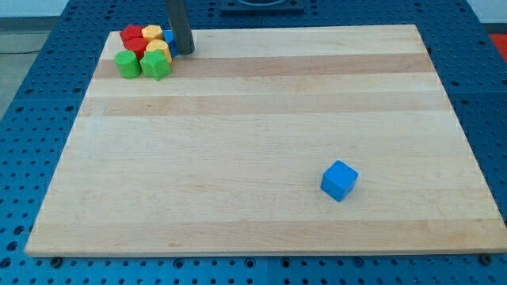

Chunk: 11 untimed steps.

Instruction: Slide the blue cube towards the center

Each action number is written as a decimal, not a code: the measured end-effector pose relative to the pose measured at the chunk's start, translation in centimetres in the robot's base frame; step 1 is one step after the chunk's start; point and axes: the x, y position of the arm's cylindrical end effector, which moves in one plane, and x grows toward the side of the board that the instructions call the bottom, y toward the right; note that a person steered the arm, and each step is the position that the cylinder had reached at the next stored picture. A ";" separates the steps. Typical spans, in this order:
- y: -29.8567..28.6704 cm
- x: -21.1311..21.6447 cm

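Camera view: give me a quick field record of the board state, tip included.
board: wooden board on a blue perforated table
target: blue cube, alone in the view's lower right, tilted corner-on, nothing touching it
cluster: view's top left corner, blocks packed together
cluster blocks: red blocks, yellow blocks, green blocks, a small blue block mostly hidden behind the rod
tip: my tip at the cluster's right edge, beside the yellow blocks, far from the blue cube
contact with target: none

Single raised view, angled down over board (253,111).
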 end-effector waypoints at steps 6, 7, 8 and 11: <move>17.2 34.4; 24.9 34.5; 28.2 33.3; 25.4 29.7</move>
